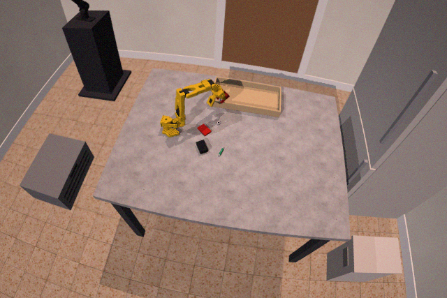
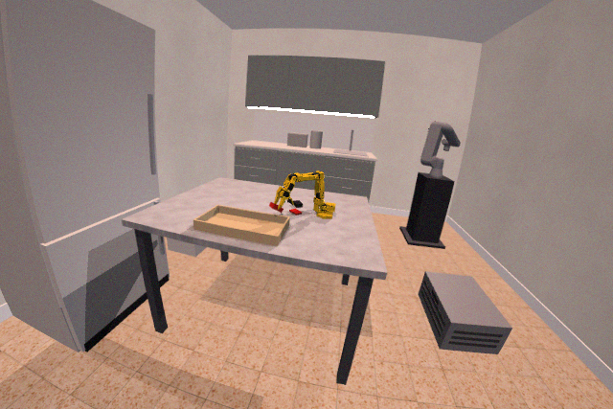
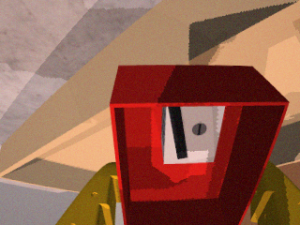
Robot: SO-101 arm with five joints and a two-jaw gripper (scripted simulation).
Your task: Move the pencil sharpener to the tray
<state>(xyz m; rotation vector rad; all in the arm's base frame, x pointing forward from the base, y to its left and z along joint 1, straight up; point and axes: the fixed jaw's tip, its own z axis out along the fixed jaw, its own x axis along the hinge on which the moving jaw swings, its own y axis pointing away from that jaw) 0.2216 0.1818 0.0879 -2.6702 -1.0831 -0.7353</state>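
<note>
The red box's base (image 1: 223,100) (image 2: 275,207) (image 3: 141,86) is held tilted above the tray's end nearest the arm, its open side facing the wrist camera. My gripper (image 1: 217,99) is shut on it, with fingers at its two sides in the wrist view. The grey-and-white pencil sharpener (image 3: 206,141) with a black blade slot is still inside, against the wall at the top of that view. The tan tray (image 1: 248,111) (image 2: 232,234) stands on the table. The red lid (image 1: 204,129) (image 2: 295,211) lies on the table between the arm's base and the tray.
A closed-looking black box (image 1: 202,146) (image 2: 298,203) lies beyond the lid, away from the tray. A green stick-like thing (image 1: 221,151) lies beside it. A small white thing with a dark centre (image 1: 218,122) lies between lid and tray.
</note>
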